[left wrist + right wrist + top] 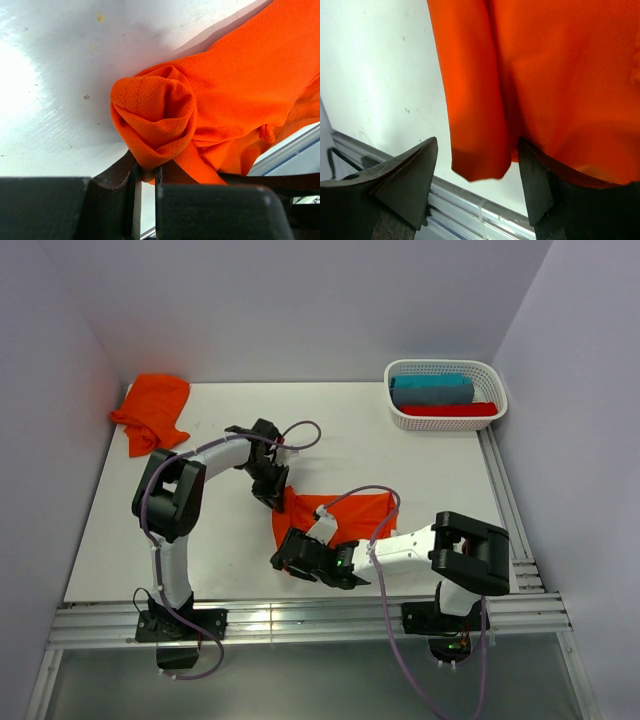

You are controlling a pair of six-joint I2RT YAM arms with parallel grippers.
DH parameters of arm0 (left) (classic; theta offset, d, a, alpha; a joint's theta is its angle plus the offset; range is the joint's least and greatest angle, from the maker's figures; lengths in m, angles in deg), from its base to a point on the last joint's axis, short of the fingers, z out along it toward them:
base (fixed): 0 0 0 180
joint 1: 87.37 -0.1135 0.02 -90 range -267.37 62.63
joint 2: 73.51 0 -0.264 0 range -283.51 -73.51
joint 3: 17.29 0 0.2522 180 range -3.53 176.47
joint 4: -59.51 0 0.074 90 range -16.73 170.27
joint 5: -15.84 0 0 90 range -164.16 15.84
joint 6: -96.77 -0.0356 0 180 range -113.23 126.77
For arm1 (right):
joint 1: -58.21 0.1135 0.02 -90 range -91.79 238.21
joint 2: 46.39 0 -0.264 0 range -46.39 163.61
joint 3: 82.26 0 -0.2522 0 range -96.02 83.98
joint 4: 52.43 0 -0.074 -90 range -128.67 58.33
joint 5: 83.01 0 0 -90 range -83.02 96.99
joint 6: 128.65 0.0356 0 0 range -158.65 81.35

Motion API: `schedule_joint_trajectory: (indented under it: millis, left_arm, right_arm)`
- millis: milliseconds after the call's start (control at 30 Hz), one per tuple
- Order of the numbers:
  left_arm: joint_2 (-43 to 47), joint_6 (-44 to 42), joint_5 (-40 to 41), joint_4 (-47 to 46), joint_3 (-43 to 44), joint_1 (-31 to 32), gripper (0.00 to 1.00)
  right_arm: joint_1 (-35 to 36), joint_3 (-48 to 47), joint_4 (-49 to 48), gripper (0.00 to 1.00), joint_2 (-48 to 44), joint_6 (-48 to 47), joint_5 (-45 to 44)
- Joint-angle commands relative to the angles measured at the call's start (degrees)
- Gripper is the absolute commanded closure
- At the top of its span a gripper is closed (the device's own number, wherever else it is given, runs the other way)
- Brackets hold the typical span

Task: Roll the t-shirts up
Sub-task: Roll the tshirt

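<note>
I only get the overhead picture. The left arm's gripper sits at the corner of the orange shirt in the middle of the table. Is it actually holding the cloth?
Observer: Yes. The left wrist view shows the left gripper shut on the t-shirt, with cloth pinched between its fingers.
Operator: What about the right one, at the shirt's near edge?
Observer: The right gripper is open. A folded edge of the shirt lies between its fingers, not pinched.
Operator: Is anything rolled yet?
Observer: The end that the left gripper holds is curled into a loose spiral. The cloth beyond it lies unrolled.
</note>
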Motion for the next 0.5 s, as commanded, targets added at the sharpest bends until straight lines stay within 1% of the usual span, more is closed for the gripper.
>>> schedule_joint_trajectory:
  millis: [0, 67, 267, 333, 467]
  left_arm:
    - [-2.66, -2.77, 11.55, -3.46, 0.48, -0.01, 1.0]
    - [-2.49, -2.85, 11.73, -3.46, 0.57, 0.17, 1.0]
    - [-2.84, -3.29, 12.0, -2.93, 0.92, 0.43, 1.0]
    - [-2.93, -3.73, 12.0, -2.58, 1.09, 0.52, 0.99]
    - [-3.01, -4.17, 12.0, -1.96, 1.44, 0.69, 0.99]
  right_arm:
    - [1.28, 0.15, 6.62, 0.27, -1.07, -3.98, 1.69]
    - [1.37, 0.76, 3.47, 0.27, -1.07, -5.22, 2.92]
    - [2.87, 0.51, 2.49, 0.28, -3.79, -7.06, 2.84]
    - [3.13, -0.28, 3.27, 0.29, -6.08, -7.59, 1.97]
    - [3.74, -2.91, 8.97, 0.31, -9.51, -9.26, -1.28]
